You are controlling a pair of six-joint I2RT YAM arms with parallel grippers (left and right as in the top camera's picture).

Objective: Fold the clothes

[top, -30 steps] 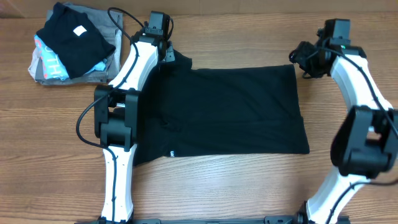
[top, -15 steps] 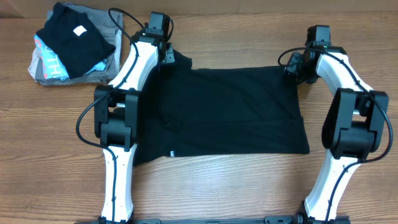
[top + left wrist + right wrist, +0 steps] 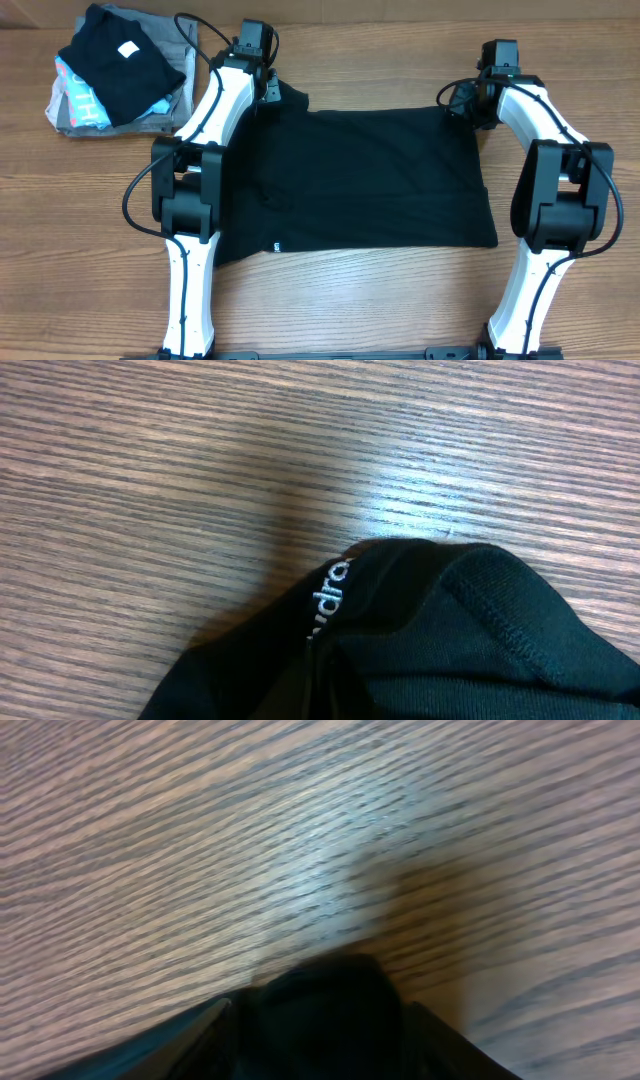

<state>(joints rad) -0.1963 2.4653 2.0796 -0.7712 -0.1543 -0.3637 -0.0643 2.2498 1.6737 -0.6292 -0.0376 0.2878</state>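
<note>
The wood-grain counter (image 3: 380, 300) fills the overhead view. The black shirt (image 3: 370, 180) lies spread flat across its middle, reaching from the left arm (image 3: 200, 150) to just short of the right arm (image 3: 560, 190). Bare wood shows along the near edge, at the right edge past the right arm, and in a narrow strip along the far edge.

A pile of folded garments (image 3: 75, 100) sits in the far-left corner, well apart from the shirt. The black piece (image 3: 105, 75) on top carries a white square label (image 3: 128, 49).

The left end effector (image 3: 268, 90) is at the shirt's far-left corner and the right end effector (image 3: 456, 101) at its far-right corner. Both wrist views show only bunched black cloth against the wood, with the left gripper shut and the right one about half open, though it cannot be told whether it is closing.

White lettering (image 3: 328, 595) on a raised fold reads roughly "udra", partly hidden. A small white mark (image 3: 277, 247) sits at the near hem, too small to read.
</note>
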